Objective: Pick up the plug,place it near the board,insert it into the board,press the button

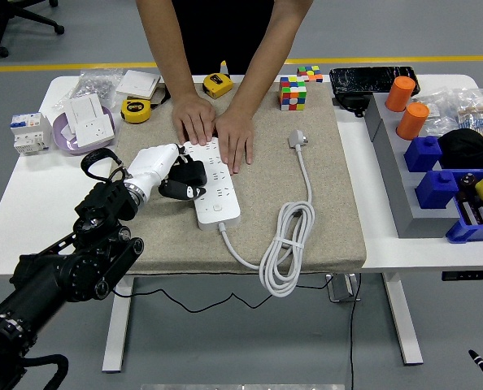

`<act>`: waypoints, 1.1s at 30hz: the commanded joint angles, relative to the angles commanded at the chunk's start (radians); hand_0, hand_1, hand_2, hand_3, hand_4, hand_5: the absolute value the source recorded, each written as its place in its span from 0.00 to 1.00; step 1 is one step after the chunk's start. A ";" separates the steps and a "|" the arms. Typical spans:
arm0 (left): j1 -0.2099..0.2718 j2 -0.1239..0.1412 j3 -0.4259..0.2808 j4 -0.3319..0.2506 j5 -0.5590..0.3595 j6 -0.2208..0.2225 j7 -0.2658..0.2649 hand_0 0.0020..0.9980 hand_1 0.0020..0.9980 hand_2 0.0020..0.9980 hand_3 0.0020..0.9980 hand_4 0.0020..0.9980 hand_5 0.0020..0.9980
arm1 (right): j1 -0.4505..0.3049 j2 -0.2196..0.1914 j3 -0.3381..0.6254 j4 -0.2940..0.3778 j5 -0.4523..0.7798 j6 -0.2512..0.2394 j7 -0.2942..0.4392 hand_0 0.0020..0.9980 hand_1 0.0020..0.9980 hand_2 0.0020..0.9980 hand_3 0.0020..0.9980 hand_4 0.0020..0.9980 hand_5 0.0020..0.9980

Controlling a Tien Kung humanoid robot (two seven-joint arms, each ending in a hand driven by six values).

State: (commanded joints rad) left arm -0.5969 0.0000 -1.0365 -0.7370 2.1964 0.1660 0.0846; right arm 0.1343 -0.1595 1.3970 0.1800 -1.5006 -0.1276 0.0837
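A white power strip [215, 187] lies on the beige mat [323, 187], its cord coiled to the right with a white plug end [298, 140]. My left hand [170, 172], white with black fingers, is shut on a black plug [188, 180] held against the strip's left edge. A person at the far side presses both hands [217, 130] flat on the strip's far end. The strip's button [218, 208] sits near its close end. My right hand's tip just shows at the bottom-right corner of the view.
Left of the mat are a yellow tape measure [136, 110], a white socket on a purple dish [87, 122] and a breaker [28, 132]. A Rubik's cube [293, 93] stands at the mat's far edge. Grey and blue bins [437, 187] with orange cylinders fill the right.
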 joint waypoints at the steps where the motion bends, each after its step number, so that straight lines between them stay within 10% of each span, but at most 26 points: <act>1: -0.001 0.000 0.000 0.001 0.001 0.002 0.000 0.63 0.65 0.57 0.56 0.66 0.29 | 0.000 0.000 0.000 0.000 0.000 0.000 0.000 0.95 0.90 0.85 0.87 1.00 1.00; 33: -0.021 0.000 0.006 0.025 -0.019 0.049 -0.043 0.45 0.51 0.38 0.23 0.59 0.28 | 0.009 -0.009 0.009 0.000 0.004 -0.004 -0.002 0.94 0.90 0.85 0.88 1.00 1.00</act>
State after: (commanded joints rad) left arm -0.6181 0.0000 -1.0306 -0.7121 2.1774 0.2149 0.0412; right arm 0.1430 -0.1688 1.4058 0.1800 -1.4968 -0.1320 0.0821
